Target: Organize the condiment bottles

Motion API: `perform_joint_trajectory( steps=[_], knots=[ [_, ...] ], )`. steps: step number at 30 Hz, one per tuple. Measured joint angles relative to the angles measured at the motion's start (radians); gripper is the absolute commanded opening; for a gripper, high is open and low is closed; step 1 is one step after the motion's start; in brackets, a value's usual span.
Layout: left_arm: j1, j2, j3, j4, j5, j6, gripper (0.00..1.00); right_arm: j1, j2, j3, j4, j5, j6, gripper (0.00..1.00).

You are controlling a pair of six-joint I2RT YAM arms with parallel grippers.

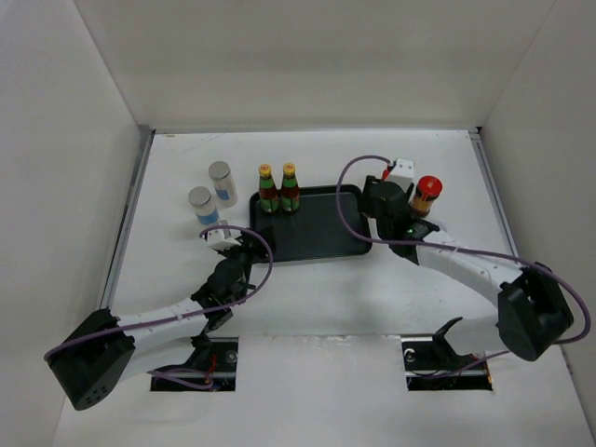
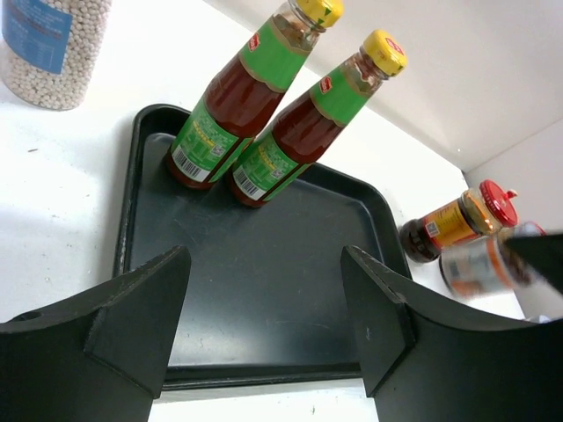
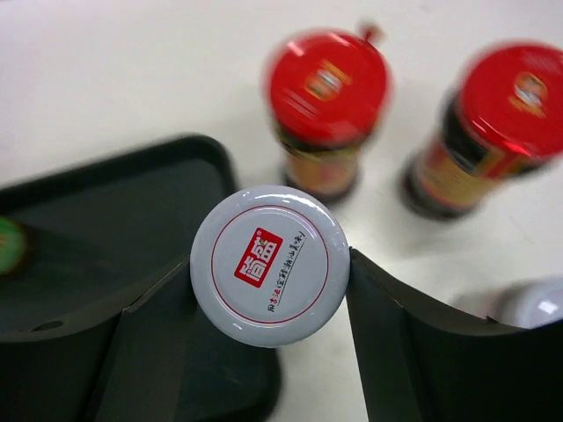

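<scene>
Two yellow-capped, green-labelled bottles (image 1: 268, 189) (image 1: 290, 188) stand side by side at the far left of the black tray (image 1: 321, 233); the left wrist view shows both bottles (image 2: 237, 105) (image 2: 317, 123). Two grey-topped white cylinders (image 1: 222, 182) (image 1: 201, 205) stand on the table left of the tray. My left gripper (image 1: 226, 237) (image 2: 264, 264) is open over the tray's near edge, with nothing between its fingers. My right gripper (image 1: 380, 197) (image 3: 268, 264) is shut on a pale-lidded jar (image 3: 268, 264) by the tray's right edge. Two red-lidded jars (image 3: 327, 88) (image 3: 510, 101) stand just beyond it.
Another pale lid (image 3: 532, 303) shows at the right edge of the right wrist view. White walls close in the table on the left, right and far sides. A red-lidded jar (image 1: 426, 194) stands right of the right gripper.
</scene>
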Motion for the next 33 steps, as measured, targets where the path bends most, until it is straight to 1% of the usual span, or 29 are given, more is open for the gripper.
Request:
perform_joint_trajectory(
  steps=[3,7,12,17,19,22,23,26,29,30,31,32,33],
  knots=[
    [0.003,0.001,0.000,0.000,0.000,-0.005,0.68,0.018,0.096,0.100,0.066,-0.041,0.002,0.53],
    [0.003,0.001,0.000,0.000,0.000,-0.010,0.68,0.041,0.278,0.223,0.134,-0.085,0.006,0.54],
    [0.003,0.001,0.000,0.000,0.000,-0.014,0.68,0.080,0.462,0.328,0.148,-0.125,0.002,0.54],
    [0.003,0.001,0.000,0.000,0.000,-0.014,0.68,0.095,0.565,0.393,0.150,-0.153,0.002,0.56],
    [0.003,0.002,0.000,0.000,0.001,-0.014,0.68,0.097,0.579,0.414,0.152,-0.153,0.003,0.60],
    [0.003,0.006,0.000,0.000,0.001,-0.016,0.68,0.099,0.596,0.437,0.155,-0.153,0.005,0.78],
    [0.003,0.009,0.000,0.000,0.002,-0.017,0.68,0.100,0.596,0.437,0.155,-0.153,0.008,0.82],
    [0.003,0.014,0.000,0.000,0.003,-0.019,0.68,0.104,0.591,0.438,0.178,-0.151,0.010,0.85],
    [0.003,0.014,0.000,0.000,0.004,-0.020,0.68,0.106,0.544,0.414,0.190,-0.151,0.010,0.84],
    [0.003,0.014,0.000,0.000,0.004,-0.020,0.68,0.107,0.513,0.390,0.196,-0.149,0.008,0.81],
    [0.003,0.014,0.000,0.000,0.004,-0.020,0.68,0.107,0.469,0.356,0.203,-0.146,0.007,0.77],
    [0.003,0.015,0.000,0.000,0.004,-0.020,0.68,0.107,0.421,0.317,0.210,-0.140,0.004,0.68],
    [0.001,0.016,0.000,0.001,0.004,-0.020,0.68,0.107,0.358,0.265,0.219,-0.130,0.005,0.56]
  ],
)
